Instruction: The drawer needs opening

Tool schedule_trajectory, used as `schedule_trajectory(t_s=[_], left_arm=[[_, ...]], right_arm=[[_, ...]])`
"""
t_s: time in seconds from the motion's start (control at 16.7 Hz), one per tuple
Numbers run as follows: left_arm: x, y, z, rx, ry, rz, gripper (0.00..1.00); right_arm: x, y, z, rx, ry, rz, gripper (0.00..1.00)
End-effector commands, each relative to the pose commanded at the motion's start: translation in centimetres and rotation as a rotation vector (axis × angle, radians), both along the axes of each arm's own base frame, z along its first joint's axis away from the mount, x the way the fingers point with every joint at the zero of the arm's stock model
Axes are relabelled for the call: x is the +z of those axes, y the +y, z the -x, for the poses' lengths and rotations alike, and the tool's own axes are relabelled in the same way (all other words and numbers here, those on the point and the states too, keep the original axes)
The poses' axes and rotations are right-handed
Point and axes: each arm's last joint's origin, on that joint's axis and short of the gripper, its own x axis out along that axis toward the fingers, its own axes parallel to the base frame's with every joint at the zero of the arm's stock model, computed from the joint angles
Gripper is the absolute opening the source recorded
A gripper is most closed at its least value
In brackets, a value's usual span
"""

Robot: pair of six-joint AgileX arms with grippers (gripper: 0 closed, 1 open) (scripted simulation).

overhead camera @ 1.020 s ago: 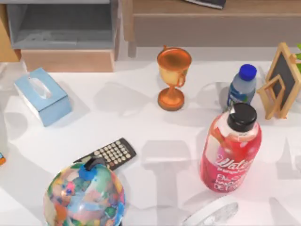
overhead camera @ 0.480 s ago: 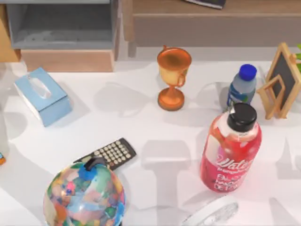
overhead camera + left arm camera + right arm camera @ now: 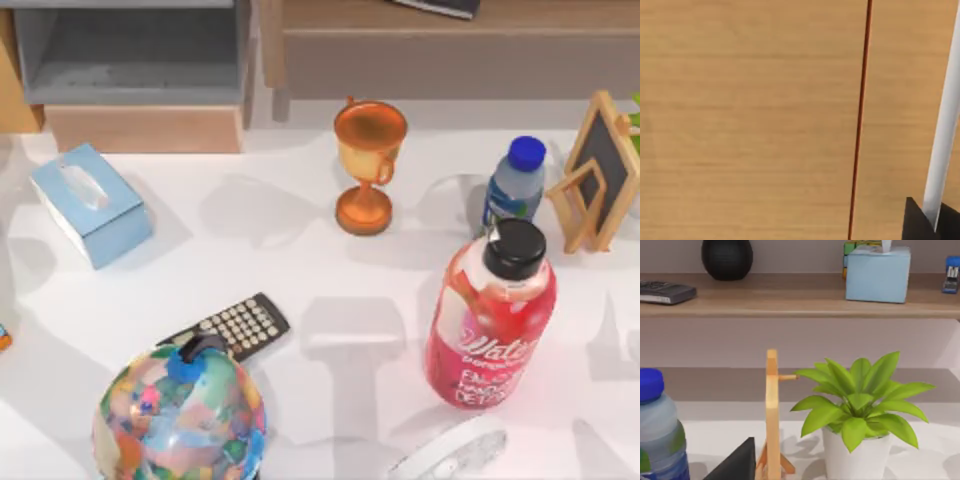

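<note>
The drawer (image 3: 14, 90) shows in the top view as a narrow orange-tan wooden sliver at the far left back, beside a wide grey-lined compartment (image 3: 130, 55). In the left wrist view its orange-tan front (image 3: 750, 120) is very close, crossed by a thin dark seam. A white bar handle (image 3: 945, 130) runs along that front. My left gripper (image 3: 931, 222) has a dark finger tight on each side of the bar. One dark finger (image 3: 737, 462) of my right gripper shows low in the right wrist view, near a small wooden easel (image 3: 772, 415).
On the white table stand a blue tissue box (image 3: 90, 203), a copper trophy (image 3: 367, 165), a remote (image 3: 232, 326), a colourful globe (image 3: 180, 415), a red bottle (image 3: 492, 315), a water bottle (image 3: 515, 182) and an easel blackboard (image 3: 598, 170). A potted plant (image 3: 857, 410) stands by the shelf.
Faint shadows at the table's far left edge have shifted slightly. The objects on the table have not moved.
</note>
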Motion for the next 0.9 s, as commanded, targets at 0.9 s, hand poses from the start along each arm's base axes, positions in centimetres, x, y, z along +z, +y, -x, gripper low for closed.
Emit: schedule_trajectory(t_s=[0.9], left_arm=[[-0.1,0.2,6.6,0.001,0.002,0.001,0.00]], right_arm=[[0.0,0.0,0.0,0.000,0.000,0.000,1.00]])
